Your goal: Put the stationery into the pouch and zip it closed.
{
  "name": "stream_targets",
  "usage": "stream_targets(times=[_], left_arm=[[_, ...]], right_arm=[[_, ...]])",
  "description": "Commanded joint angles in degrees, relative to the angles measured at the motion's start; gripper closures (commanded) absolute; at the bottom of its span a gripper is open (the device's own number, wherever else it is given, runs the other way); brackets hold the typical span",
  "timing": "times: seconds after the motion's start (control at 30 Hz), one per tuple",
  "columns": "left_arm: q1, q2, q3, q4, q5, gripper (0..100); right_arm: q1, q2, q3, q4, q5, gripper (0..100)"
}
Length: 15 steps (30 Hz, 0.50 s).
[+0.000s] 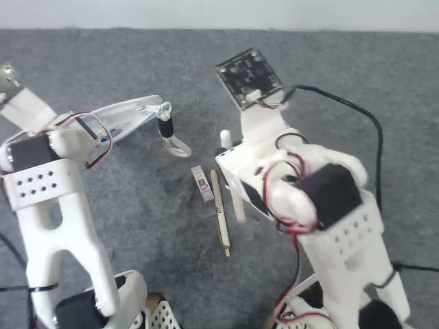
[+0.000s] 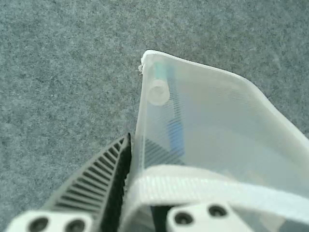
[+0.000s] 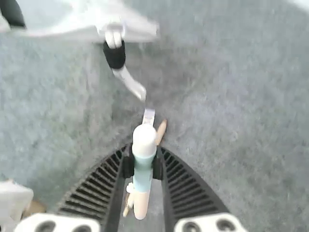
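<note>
Holding a white-capped teal pen [image 3: 143,137], your right pincer [image 3: 143,164] sits clamped near the translucent plastic pouch [image 2: 217,125] | your left pincer [image 2: 137,162] is clamped on that pouch's edge

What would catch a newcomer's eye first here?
The clear pouch, gripped by the left hand over the grey mat, with a pen inside. Then the right hand, shut on a white-capped marker aimed towards the pouch. A pencil and a small eraser lie on the mat between the arms.
</note>
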<state>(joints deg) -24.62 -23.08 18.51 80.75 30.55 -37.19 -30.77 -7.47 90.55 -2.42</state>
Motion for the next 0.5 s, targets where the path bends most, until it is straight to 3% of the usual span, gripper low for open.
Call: stream_targets(times=[0.0,0.47], left_arm=[[0.2,0.7,-0.5,-0.3,0.5,99],[0.1,0.9,-0.5,-0.3,0.5,99]], right_arm=[[-0.7,-4.0,-1.1,-4.4,-0.6,99.3],[-9.7,-4.4,-1.1,-22.5,-0.6,99.3]])
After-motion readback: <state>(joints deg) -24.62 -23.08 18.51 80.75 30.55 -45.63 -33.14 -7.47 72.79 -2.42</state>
